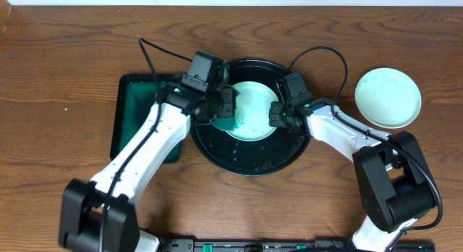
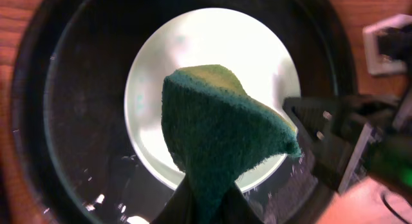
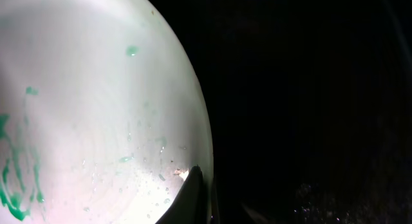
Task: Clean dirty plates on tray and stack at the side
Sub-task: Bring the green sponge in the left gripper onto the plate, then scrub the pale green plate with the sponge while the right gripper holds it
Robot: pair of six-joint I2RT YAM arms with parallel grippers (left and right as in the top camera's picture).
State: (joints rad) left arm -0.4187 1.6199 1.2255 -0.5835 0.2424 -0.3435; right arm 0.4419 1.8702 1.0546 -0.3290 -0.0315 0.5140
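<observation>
plate (image 3: 96, 89): white, teal smears, droplets | tray (image 1: 239, 154): glossy black | sponge (image 2: 219, 134): green

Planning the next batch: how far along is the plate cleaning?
Done: one clean-looking plate sits beside the tray. In hand: left gripper holds the sponge over the smeared plate on the tray; right gripper pinches its rim. Left: finish wiping, then stack it.

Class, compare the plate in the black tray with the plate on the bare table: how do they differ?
The tray plate carries teal smears; the table plate looks clean. The tray plate sits in the black tray with a sponge over it; the table plate lies alone on the table. Both are small, round, pale.
</observation>
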